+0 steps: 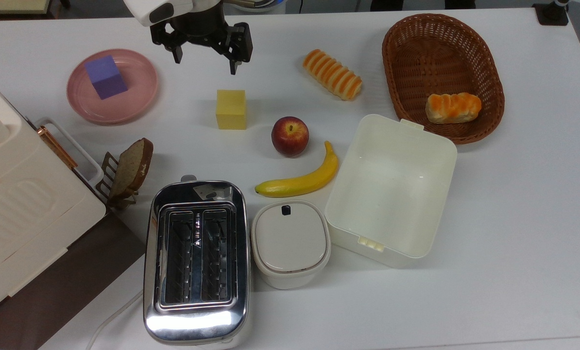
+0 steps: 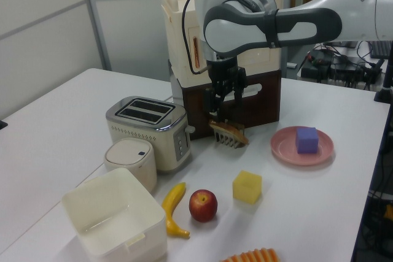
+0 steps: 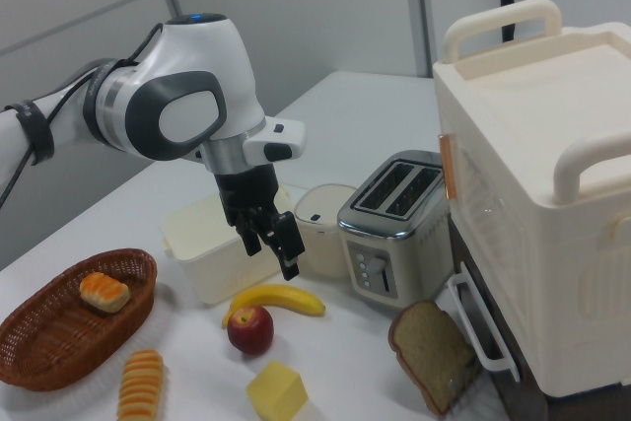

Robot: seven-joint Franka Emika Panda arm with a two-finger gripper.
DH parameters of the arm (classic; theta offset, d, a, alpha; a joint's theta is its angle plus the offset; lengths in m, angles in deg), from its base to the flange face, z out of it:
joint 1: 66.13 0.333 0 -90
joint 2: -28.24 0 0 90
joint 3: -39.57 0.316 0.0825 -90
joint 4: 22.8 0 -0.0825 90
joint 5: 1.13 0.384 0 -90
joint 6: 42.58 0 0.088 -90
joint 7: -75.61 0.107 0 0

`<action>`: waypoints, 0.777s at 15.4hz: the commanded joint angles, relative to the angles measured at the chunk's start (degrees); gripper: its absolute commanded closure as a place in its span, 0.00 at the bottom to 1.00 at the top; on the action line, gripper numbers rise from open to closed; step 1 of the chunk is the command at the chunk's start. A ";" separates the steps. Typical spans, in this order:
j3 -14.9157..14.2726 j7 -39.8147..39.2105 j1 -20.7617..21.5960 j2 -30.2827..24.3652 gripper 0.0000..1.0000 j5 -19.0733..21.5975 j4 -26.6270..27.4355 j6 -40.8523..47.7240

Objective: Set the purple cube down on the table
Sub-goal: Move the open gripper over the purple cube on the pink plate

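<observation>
The table (image 1: 513, 204) is crowded, and that is the first hazard: the big cream appliance (image 1: 23, 194) fills the top view's left edge, with the toaster (image 1: 196, 262), the lidded pot (image 1: 290, 243) and the open white box (image 1: 392, 189) along the near side, and the wicker basket (image 1: 443, 73) at the top view's right. Free surface for setting the cube down is mostly at the top view's right and lower right; in the strip between the pink plate (image 1: 144, 97) and the yellow cube (image 1: 231, 109), a careless placement could knock that twin cube or end up back on the plate.

The arm's tool (image 1: 203, 54) hangs above the table with its fingers spread and nothing between them, to the top view's right of the plate and above the yellow cube in the top view. It is nearer the yellow cube than the target, so a straight descent would likely take the wrong block.

The purple cube (image 1: 106, 77) sits on the pink plate, toward its far-left part in the top view, well apart from the tool. Being a cube it has no long axis; it rests flat on one face, turned so its sides run somewhat diagonal to the table edges. Fingers not turned to match could close on corners and twist it — and the plate's raised rim could catch a low finger or drag the plate.
</observation>
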 commanded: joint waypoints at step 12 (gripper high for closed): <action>-0.52 0.01 -1.40 0.11 0.00 0.29 -2.17 6.34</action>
